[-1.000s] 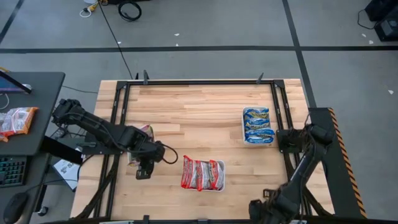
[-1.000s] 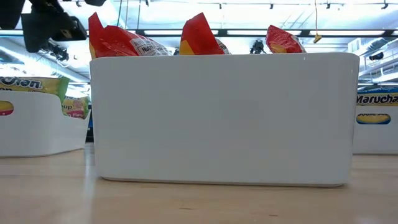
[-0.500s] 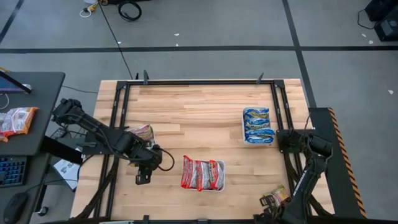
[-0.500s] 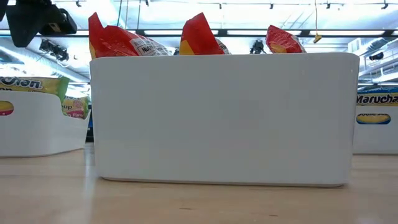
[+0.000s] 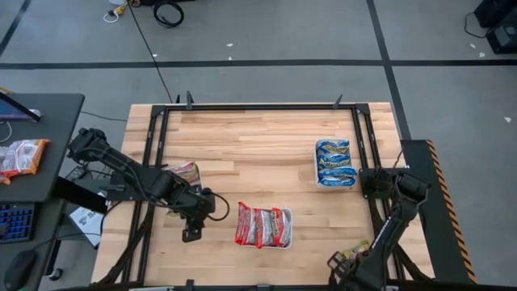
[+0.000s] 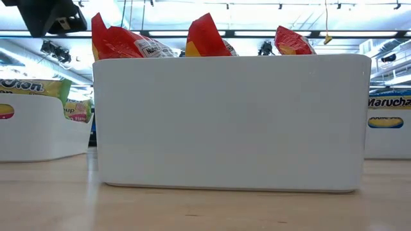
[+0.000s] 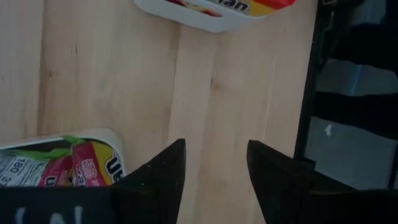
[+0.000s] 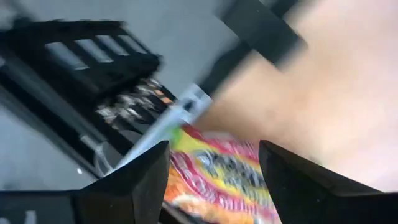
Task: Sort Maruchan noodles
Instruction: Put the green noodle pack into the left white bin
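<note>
Your right gripper point(image 8: 211, 180) has swung to the worktop's point(image 5: 258, 137) near edge, jaws spreading over a yellow packet point(image 8: 217, 171); left jaws apart, empty.

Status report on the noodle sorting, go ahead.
Left claw open, empty, over bare wood beside white tray. Right claw open above a yellow-orange packet at the table's near right corner. Nothing in the way.

Robotics lab: taped concrete floor point(image 5: 266, 48) (cables trailing), ceiling strip lights point(image 6: 257, 32).
</note>
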Robot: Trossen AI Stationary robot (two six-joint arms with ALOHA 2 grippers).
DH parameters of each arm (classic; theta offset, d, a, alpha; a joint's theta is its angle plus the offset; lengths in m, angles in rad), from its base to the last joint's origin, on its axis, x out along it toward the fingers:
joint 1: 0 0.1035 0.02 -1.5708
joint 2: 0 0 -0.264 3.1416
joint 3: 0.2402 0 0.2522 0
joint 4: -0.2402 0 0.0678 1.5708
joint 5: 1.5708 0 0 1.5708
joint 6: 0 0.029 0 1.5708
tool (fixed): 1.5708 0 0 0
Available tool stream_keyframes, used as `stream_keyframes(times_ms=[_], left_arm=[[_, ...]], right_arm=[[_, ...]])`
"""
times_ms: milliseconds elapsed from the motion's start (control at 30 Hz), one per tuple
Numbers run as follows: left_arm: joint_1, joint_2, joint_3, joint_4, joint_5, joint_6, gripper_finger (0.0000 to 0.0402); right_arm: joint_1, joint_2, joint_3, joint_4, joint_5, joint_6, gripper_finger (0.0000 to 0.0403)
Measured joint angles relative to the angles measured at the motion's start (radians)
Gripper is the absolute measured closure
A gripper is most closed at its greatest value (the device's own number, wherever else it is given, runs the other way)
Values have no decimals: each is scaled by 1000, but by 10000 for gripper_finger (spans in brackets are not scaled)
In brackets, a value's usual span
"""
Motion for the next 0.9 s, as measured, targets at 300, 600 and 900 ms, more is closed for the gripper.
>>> stream_keyframes(times_ms=[300,600,900], left_arm=[[-7,0,0,16,-3,-85,225],[-13,0,0,74,-60,-88,225],[-15,0,0,162,-108,-128,225]], right_arm=[[-83,26,-68,82,-122,-279,157],[-206,26,-206,53,-303,-452,167],[-231,26,-292,118,-322,-511,191]])
